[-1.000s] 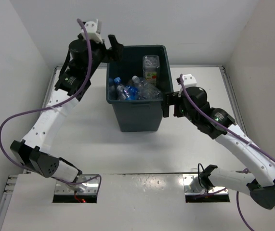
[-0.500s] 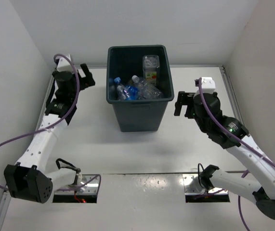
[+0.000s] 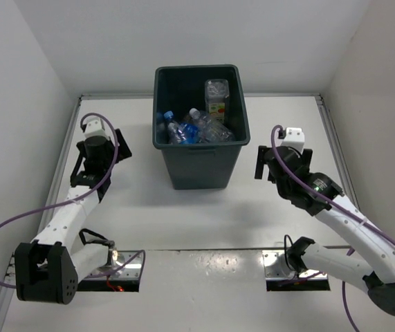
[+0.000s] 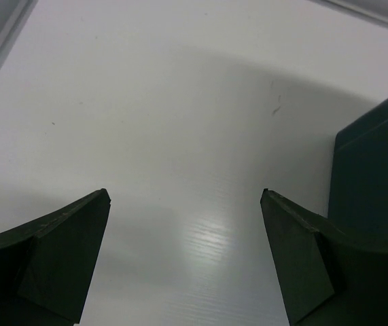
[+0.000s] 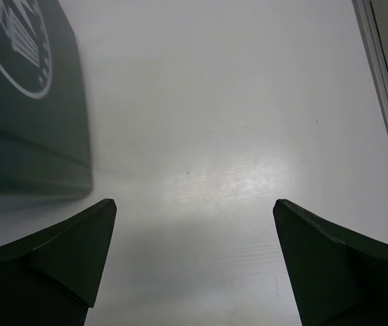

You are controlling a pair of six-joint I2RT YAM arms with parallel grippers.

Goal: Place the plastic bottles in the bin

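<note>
**A:** Where are the plastic bottles (image 3: 191, 128)?

**B:** Every one I can see lies inside the bin (image 3: 200, 169). It stands upright on the white worktop (image 3: 183, 214), at 12 o'clock from the arm bases. Clear ones with blue labels and caps are heaped from its 9 o'clock side to the middle. The larger bottle (image 3: 216, 97) with the green-yellow label stands in the 1 o'clock corner.

**A:** And the left gripper (image 3: 117, 144)?

**B:** It is at the bin's 9 o'clock, well apart from it. Its jaws are spread wide with nothing between them. Its own camera shows bare worktop between the fingers, and the bin's dark wall at the 3 o'clock edge.

**A:** The right gripper (image 3: 261, 160)?

**B:** It is at the bin's 4 o'clock, near the wall but not touching. Its jaws are also spread and empty. Its camera catches the bin's side, with a white round print (image 5: 17, 51), at 10 o'clock.
</note>
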